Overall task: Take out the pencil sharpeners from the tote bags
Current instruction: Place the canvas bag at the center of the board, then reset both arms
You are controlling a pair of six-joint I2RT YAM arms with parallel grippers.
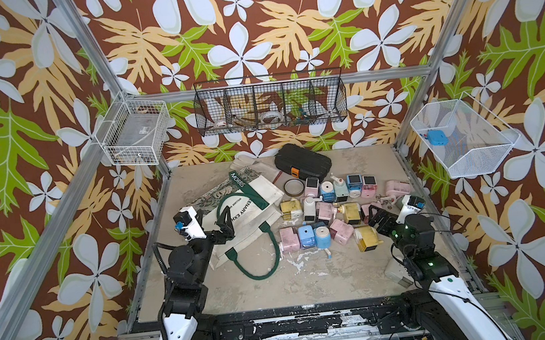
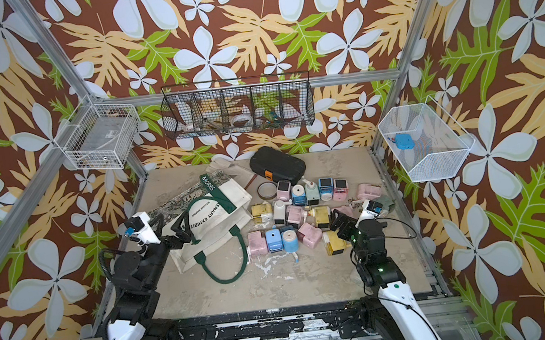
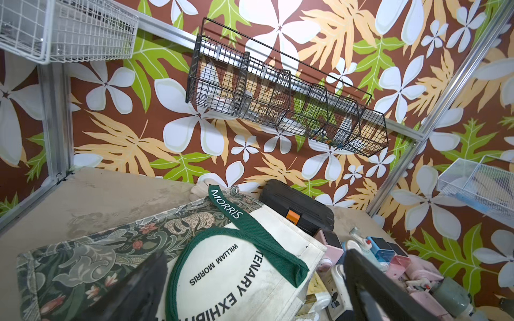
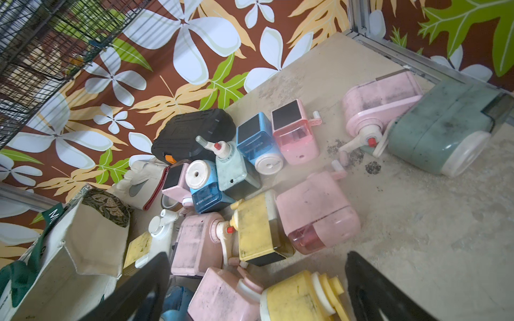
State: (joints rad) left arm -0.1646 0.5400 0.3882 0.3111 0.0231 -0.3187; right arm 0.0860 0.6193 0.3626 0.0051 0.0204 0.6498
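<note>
Left gripper [image 1: 223,220] over the bag [image 1: 255,214] and right gripper [image 1: 377,213] both gape empty; sharpeners [image 1: 325,213] beside the bag look light, rigid, slick: pinch across flat sides

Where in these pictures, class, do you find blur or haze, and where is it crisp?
Left wrist view: the left gripper's fingers are blurred up close, the tote bag lettering crisp. Right wrist view: the right gripper's fingers blurred too, a pale haze over the pink sharpener in the middle. In both top views: even light, soft shadows on the table.
</note>
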